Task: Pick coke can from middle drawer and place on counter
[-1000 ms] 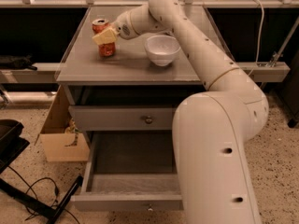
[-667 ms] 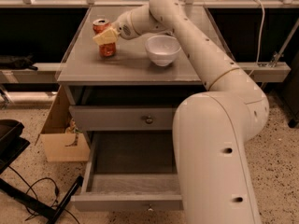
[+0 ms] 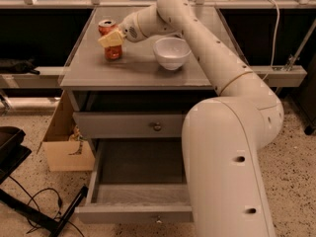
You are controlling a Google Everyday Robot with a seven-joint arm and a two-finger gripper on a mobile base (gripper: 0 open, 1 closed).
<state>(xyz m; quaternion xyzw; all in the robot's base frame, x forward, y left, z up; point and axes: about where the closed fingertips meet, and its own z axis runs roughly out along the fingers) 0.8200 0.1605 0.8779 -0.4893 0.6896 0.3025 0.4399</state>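
Camera view is showing the gripper (image 3: 110, 38) letting go of the coke can (image 3: 113, 53) upright on the counter (image 3: 138, 74), just left of the white bowl (image 3: 171, 52). Probably it is leaving the can there.

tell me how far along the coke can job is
Done: the coke can is out of the middle drawer, which stands open with nothing visible inside. The can looks to be standing upright on the counter, left of the white bowl. Under way: the gripper is letting go at the can's upper side. Left: drawing the arm back.
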